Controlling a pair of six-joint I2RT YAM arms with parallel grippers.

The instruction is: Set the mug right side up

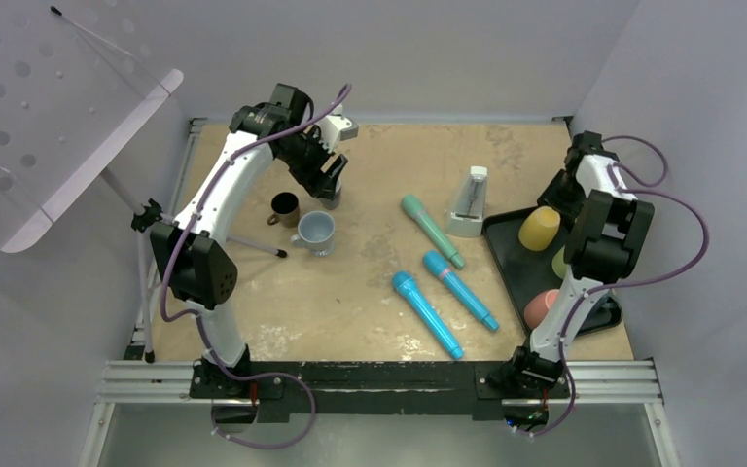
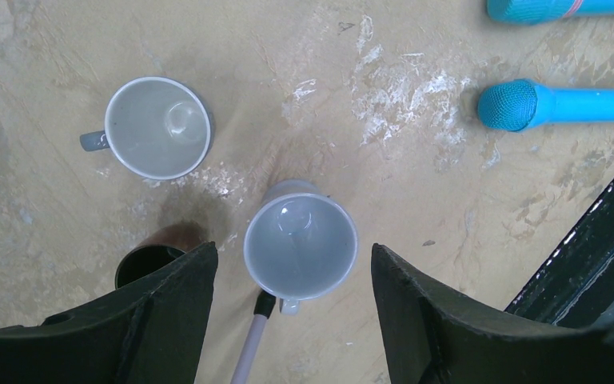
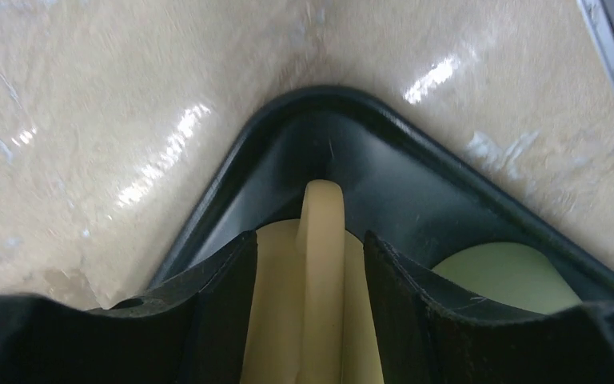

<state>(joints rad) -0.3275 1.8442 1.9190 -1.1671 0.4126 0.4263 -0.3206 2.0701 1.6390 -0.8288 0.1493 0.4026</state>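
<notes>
A yellow mug (image 1: 539, 229) sits in the black tray (image 1: 506, 255) at the right, with no opening showing, as if mouth down. My right gripper (image 1: 559, 202) is low over it. In the right wrist view its open fingers (image 3: 310, 240) straddle the mug's handle (image 3: 321, 264) with a gap on each side. My left gripper (image 1: 329, 185) hangs open and empty above upright mugs. In the left wrist view a grey mug (image 2: 300, 246) lies below, between its fingers.
A second grey mug (image 2: 157, 126) and a dark brown mug (image 1: 285, 206) stand close by. Green (image 1: 431, 229) and two blue microphones (image 1: 457, 289) (image 1: 426, 311) lie mid-table. A metronome (image 1: 469, 204) stands by the tray, which also holds a green piece (image 3: 512, 276) and a pink cup (image 1: 542, 306). A music stand's leg (image 1: 253, 243) crosses at the left.
</notes>
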